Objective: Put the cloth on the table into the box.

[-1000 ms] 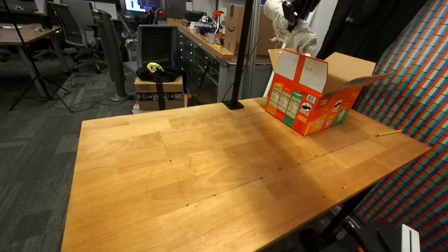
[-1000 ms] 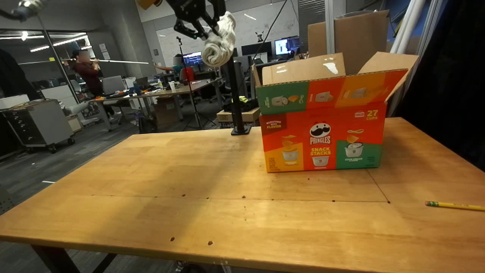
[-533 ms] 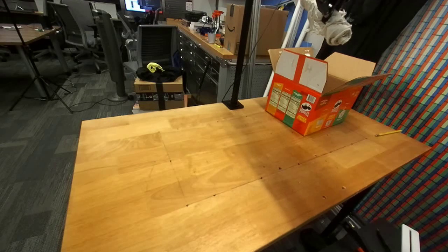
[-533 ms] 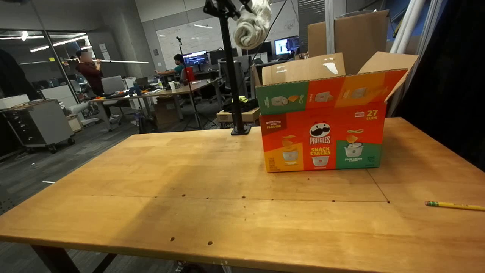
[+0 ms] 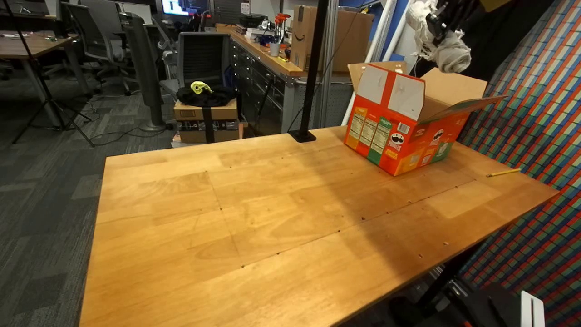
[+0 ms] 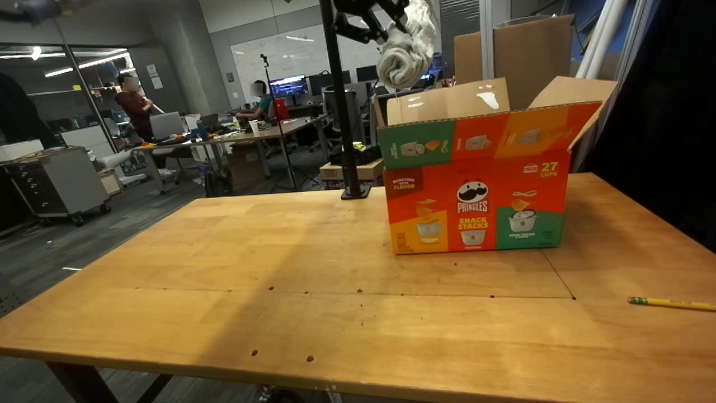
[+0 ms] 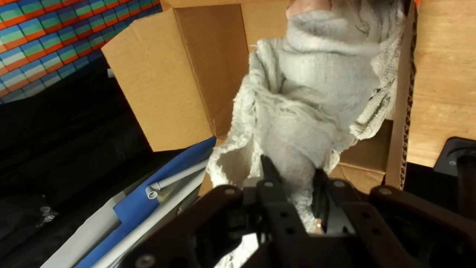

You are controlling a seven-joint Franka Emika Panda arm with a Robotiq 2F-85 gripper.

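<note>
- Gripper is showing along the 6 o'clock edge of the wrist view; its jaws are pinching a bunched part of the cloth between the two fingertips.
- Cloth, whitish and frayed at the edges, is hanging in the air over the open box; in the wrist view it is reaching from the fingertips toward 12 to 1 o'clock, hiding much of the box's inside.
- Taking the box as the dial's centre: the rolled end is hanging at 1 o'clock in an exterior view; in an exterior view the cloth is hanging at 11 o'clock, a gap showing between it and the raised flap below.
- Box, orange-red with Pringles print, is standing upright on the table, its top flaps standing open.
- Yellow pencil is lying on the table at 4 o'clock from the box in both exterior views, apart from it.
- Black post is standing at the table's edge, at 9 o'clock from the box in both exterior views.
- Multicoloured panel is filling the 10 o'clock corner of the wrist view.
- Person in dark red is standing toward the 10 o'clock side of an exterior view, well back from the table.
</note>
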